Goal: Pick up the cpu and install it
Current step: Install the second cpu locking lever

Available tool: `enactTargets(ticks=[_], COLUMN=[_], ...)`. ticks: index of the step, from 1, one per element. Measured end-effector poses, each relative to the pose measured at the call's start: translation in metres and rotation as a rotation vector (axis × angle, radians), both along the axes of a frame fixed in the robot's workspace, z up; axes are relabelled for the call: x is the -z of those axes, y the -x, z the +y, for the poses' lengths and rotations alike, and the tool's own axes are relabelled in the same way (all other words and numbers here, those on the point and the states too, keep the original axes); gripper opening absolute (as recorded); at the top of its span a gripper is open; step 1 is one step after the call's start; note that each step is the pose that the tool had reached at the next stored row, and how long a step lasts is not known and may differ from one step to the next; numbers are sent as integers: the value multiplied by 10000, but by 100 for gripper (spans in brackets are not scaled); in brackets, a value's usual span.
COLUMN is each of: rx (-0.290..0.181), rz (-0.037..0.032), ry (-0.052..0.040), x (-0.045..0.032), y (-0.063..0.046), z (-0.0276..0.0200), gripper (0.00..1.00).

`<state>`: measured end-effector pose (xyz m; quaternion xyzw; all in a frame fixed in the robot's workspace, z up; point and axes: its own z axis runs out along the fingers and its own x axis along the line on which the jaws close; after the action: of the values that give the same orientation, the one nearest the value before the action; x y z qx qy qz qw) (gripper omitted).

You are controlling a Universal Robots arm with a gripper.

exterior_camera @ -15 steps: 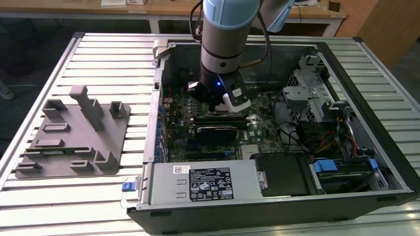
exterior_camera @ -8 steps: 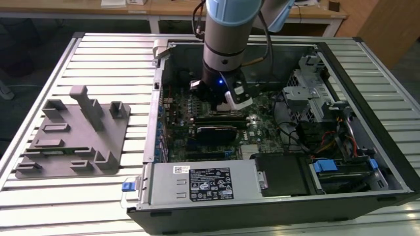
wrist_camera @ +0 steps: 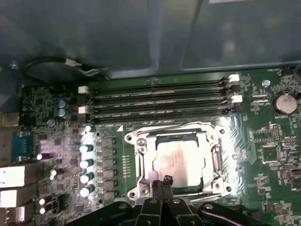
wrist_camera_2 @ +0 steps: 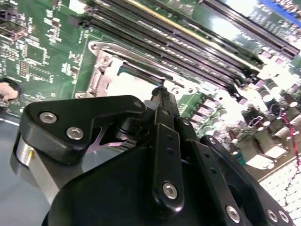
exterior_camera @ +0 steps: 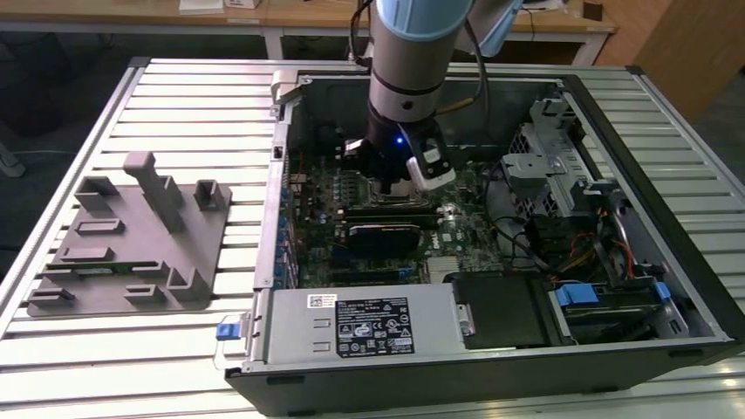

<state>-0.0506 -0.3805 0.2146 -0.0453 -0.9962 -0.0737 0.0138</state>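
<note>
Sitting on one slatted worktop (exterior_camera: 140, 87): one open computer case (exterior_camera: 652, 288) and one grey tray (exterior_camera: 128, 244) at the exterior view's left. One arm (exterior_camera: 407, 78) reaches into the case. One cpu (wrist_camera: 178, 162) lies in the socket beside four memory slots (wrist_camera: 160, 101); the claw (wrist_camera: 164, 186) hovers just over it, fingertips pinched together, gripping nothing.

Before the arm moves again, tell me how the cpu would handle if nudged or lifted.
The cpu looks flat, thin and rigid, so it likely won't flex or roll. Its shiny metal top may be slippery. It lies inside the socket frame, so a sideways nudge would probably be blocked.
</note>
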Motion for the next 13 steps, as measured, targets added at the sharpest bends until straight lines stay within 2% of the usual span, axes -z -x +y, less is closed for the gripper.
enactTargets(ticks=[9,13], rx=[41,61], rz=[0,0], ry=[95,134], x=[0,1], y=[-105,-152], z=[102,129], gripper=[11,11])
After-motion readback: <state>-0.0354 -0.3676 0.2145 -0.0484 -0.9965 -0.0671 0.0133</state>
